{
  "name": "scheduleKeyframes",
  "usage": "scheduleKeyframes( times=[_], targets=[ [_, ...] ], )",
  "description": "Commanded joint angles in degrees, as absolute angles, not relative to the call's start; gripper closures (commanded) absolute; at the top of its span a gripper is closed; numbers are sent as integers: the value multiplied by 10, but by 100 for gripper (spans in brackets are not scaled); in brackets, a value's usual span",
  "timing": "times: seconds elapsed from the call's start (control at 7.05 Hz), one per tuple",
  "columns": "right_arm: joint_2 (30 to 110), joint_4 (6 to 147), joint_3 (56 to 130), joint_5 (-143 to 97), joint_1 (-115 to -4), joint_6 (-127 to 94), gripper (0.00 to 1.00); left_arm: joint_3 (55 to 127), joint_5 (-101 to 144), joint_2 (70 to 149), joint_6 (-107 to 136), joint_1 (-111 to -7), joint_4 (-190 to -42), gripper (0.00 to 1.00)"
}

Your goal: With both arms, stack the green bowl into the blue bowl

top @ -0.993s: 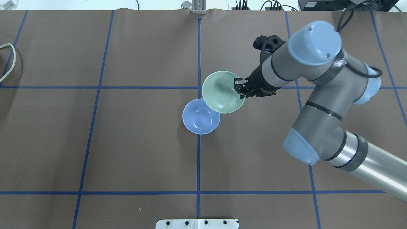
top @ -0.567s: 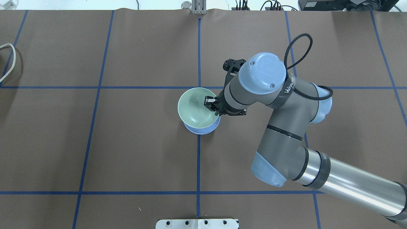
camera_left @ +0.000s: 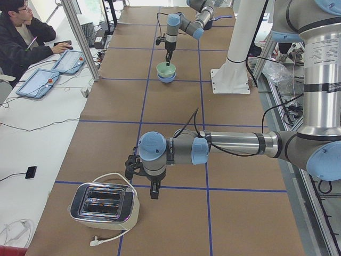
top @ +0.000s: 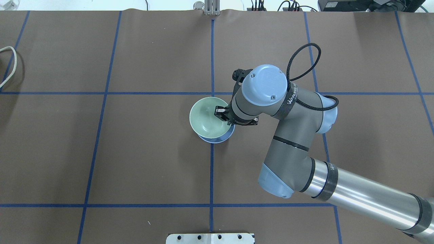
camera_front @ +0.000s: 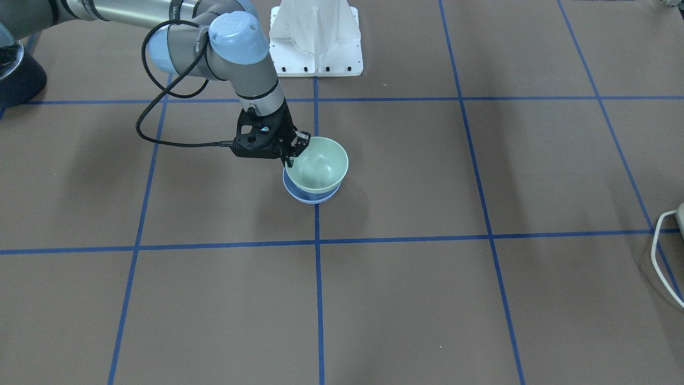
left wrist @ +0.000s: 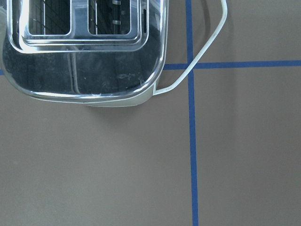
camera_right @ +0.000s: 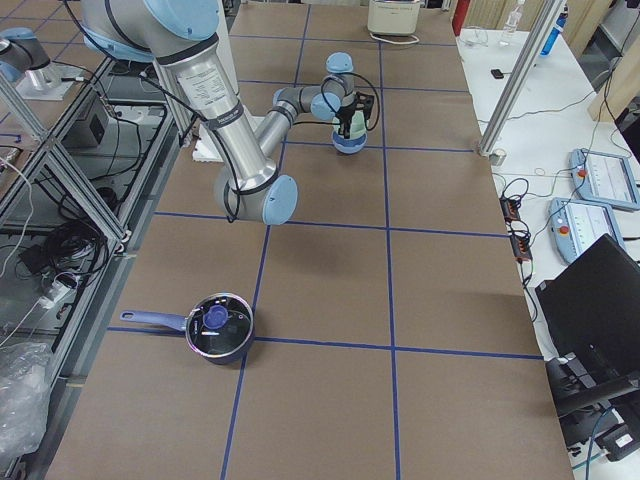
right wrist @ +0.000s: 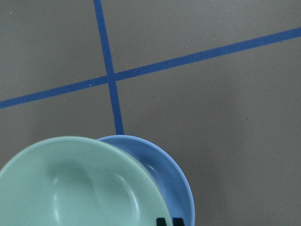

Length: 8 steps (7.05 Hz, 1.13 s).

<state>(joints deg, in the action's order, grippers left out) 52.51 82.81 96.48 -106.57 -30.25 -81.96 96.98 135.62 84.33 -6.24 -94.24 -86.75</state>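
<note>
A brown table [top: 135, 152] gridded with blue tape is filling the scene. The right arm [top: 298, 135] is reaching over it to the centre, while the left arm [camera_left: 234, 144] is hovering well apart, near a chrome toaster [camera_left: 104, 205]. The blue bowl [top: 218, 139] is just below the green bowl [top: 203, 118], which is hanging tilted, not yet nested, and carrying nothing. The right gripper [top: 219, 113] is pinching the green bowl's rim. Whether the left gripper [camera_left: 154, 189] is open cannot be told. Stacking is looking nearly done; lowering, releasing and withdrawing are left.
</note>
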Motion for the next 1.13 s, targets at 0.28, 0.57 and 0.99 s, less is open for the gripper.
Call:
scheduleKeyframes(
  times=[0.28,0.57,0.99],
  targets=[
    [530,828,949,-1063,-298,-784,100,966,1356,843,-63,-942,-868,2],
    [529,827,948,-1063,-298,-785,97,967,1356,845,-63,-942,-868,2],
    [527,824,948,-1063,-298,-787,93,967,1356,843,-63,-942,-868,2]
  ],
)
